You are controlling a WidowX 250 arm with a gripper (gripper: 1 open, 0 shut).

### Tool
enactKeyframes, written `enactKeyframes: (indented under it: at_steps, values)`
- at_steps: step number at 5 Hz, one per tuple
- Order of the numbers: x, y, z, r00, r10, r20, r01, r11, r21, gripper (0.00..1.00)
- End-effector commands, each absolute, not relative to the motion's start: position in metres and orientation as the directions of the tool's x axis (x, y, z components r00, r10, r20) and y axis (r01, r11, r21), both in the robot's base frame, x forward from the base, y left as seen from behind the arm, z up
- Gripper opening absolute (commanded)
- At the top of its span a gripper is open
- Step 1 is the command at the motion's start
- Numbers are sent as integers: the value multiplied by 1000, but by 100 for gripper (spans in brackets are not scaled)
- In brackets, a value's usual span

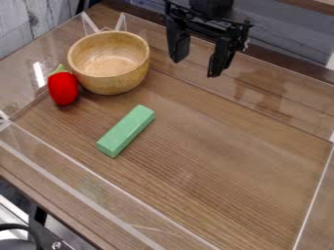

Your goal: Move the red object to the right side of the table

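Observation:
A small round red object (62, 88) with a green leaf top lies on the left side of the brown wood-grain table (222, 146), touching or nearly touching the left of a light wooden bowl (109, 62). My black gripper (196, 57) hangs over the back middle of the table, to the right of the bowl and well away from the red object. Its fingers (218, 61) point down and stand apart, open with nothing between them.
A green rectangular block (125, 131) lies diagonally in front of the bowl. Low clear acrylic walls (156, 210) run around the table's edges. Bare wood shows across the right half.

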State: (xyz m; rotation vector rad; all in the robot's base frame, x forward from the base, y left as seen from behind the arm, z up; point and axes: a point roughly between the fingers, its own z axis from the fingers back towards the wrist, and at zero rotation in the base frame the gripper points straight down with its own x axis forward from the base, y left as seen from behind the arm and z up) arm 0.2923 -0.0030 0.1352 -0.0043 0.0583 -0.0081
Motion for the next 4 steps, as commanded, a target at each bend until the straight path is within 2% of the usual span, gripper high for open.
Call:
enactKeyframes:
  at_steps: [1,2,4]
  values:
    - [285,4,130,995,28,-92,-28,1000,-9,100]
    - [281,10,119,985,122,-121,-124,992,-12,100]
    - [263,77,116,927,364,-89,-368,930,-30,100]
